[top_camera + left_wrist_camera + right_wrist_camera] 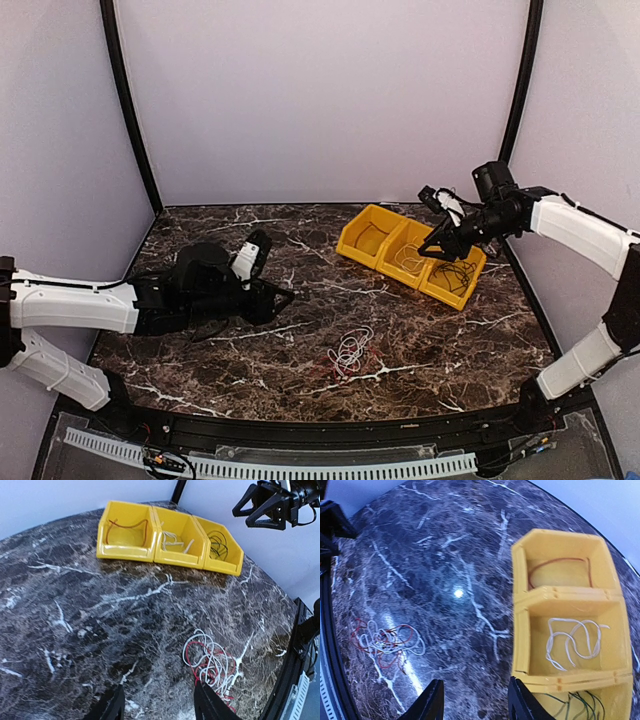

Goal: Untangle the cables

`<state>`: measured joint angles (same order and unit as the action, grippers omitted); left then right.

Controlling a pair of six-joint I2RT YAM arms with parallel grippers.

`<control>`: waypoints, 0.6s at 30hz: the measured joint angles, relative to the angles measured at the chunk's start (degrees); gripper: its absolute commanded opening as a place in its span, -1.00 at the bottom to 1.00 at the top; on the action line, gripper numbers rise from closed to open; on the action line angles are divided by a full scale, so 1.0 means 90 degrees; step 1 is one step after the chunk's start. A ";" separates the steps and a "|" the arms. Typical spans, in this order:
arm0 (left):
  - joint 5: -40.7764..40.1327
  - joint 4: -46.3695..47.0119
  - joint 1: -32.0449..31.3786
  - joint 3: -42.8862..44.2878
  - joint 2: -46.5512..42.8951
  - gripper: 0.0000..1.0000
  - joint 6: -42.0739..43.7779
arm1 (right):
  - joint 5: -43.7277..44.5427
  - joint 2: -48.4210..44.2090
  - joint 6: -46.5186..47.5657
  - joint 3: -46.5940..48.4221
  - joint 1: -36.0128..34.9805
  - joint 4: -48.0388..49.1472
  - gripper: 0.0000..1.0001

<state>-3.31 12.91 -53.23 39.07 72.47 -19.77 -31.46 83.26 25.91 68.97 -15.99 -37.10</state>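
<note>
- The desk [250, 375] is dark marble with white veins.
- The cables [350, 350] lie loose on it as a small tangle of white and red loops, near the middle and a little to the right, closer to the near edge than the far one.
- A row of three joined yellow bins [172, 555] stands at the far right of the desk, well apart from the tangle.
- The leftmost bin holds a single red cable [560, 562], the middle one a white cable [572, 640], and the rightmost a black cable [217, 540].
- The left gripper [159, 695] hangs well above the left side of the desk, pointing right toward the tangle. Its fingers [114, 705] stand apart with nothing between them, well above and away from the nearest loops.
- The right gripper [475, 692] hangs in the air above the bins, over their right end. Its fingers [429, 702] are spread and carry nothing.
</note>
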 measured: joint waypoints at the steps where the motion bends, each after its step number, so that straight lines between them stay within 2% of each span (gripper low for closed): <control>1: 0.0170 -0.0002 0.0000 0.0005 0.0117 -0.05 0.0002 | -0.0151 -0.0102 0.0061 -0.0138 -0.0134 0.0095 -0.08; 9: 0.1868 -0.0109 -0.0041 0.0036 0.1370 -0.03 0.0005 | -0.0605 0.0109 0.0335 -0.0835 -0.1462 0.0617 -0.10; 18: 0.2616 0.0036 -0.0211 0.0124 0.2050 -0.07 -0.0083 | -0.0867 0.1243 0.0478 -0.0816 -0.2064 0.0818 -0.10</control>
<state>20.23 13.23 -55.13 40.18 90.91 -20.51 -39.27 94.45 30.22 61.63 -34.57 -29.74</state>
